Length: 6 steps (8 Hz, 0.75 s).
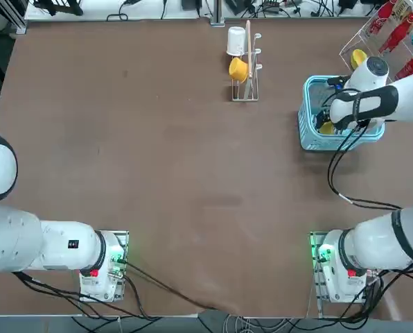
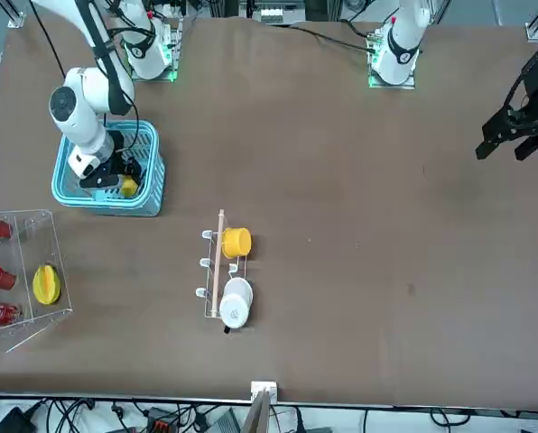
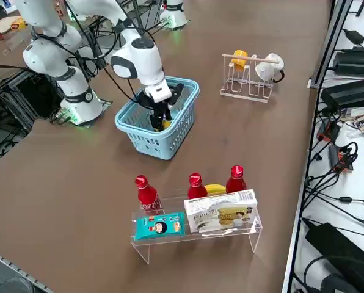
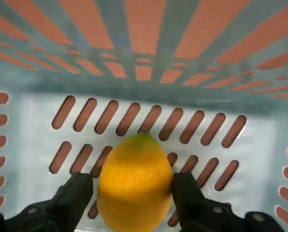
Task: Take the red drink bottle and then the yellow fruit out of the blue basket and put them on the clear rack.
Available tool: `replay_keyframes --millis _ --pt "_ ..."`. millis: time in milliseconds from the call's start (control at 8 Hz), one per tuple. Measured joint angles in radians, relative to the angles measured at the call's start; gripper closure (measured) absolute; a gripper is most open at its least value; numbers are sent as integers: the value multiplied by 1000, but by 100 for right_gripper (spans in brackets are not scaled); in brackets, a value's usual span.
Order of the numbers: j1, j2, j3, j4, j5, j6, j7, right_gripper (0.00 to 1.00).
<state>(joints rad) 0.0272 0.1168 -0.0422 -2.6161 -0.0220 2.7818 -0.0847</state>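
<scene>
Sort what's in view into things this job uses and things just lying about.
Job:
- yellow lemon-like fruit, in the basket
- light blue slotted basket
- clear rack, holding red bottles
- right gripper, open around the fruit

Lying about:
- wire cup stand
- yellow cup
- white cup

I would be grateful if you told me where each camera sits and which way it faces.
Top: overhead, looking down on the table; both arms show.
Front: across the table, facing the robot; both arms show.
Right side: raised at the robot's right, looking diagonally down over the clear rack.
Right wrist: on the right gripper, looking into the blue basket past its fingers.
Top and front share the wire cup stand.
</scene>
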Motion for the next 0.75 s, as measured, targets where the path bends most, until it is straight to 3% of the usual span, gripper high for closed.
replay_keyframes --millis 375,750 --pt "0 9 0 -4 0 0 0 0" --pt "0 10 0 -4 0 0 0 11"
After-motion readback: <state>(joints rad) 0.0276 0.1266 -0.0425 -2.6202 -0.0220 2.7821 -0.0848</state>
